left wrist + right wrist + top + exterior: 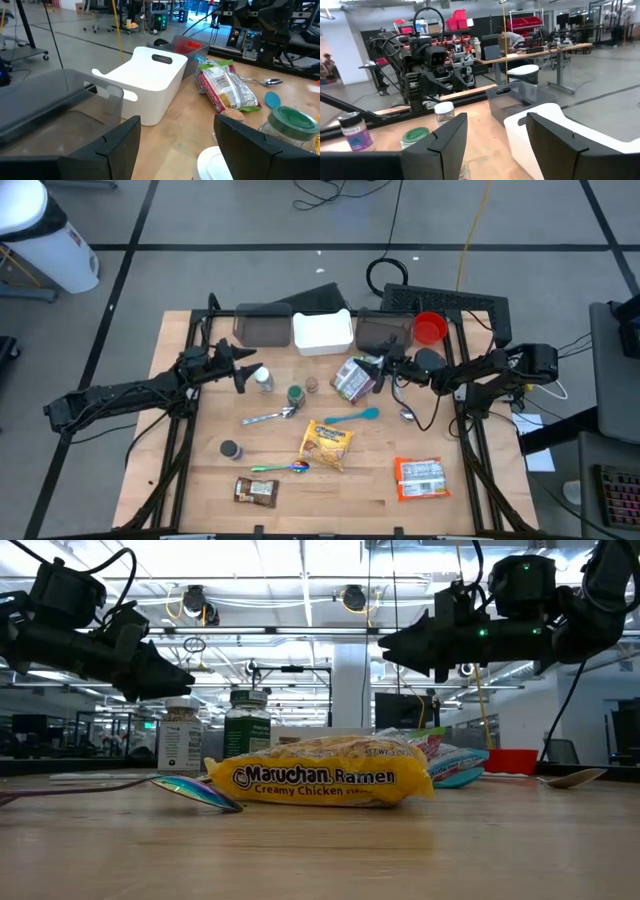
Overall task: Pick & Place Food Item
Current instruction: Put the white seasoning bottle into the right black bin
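Observation:
Food items lie on the wooden table: a yellow ramen pack flat in the middle, a green-and-white bag behind it, an orange packet at the near right and a brown bar at the near left. My left gripper hangs open beside a white-lidded jar. My right gripper hangs open above the table, by the bag's right side, and holds nothing.
A grey bin, a white bin, another grey bin and a red cup line the far edge. A green-lidded jar, a small jar and several spoons, one of them teal, lie among the food.

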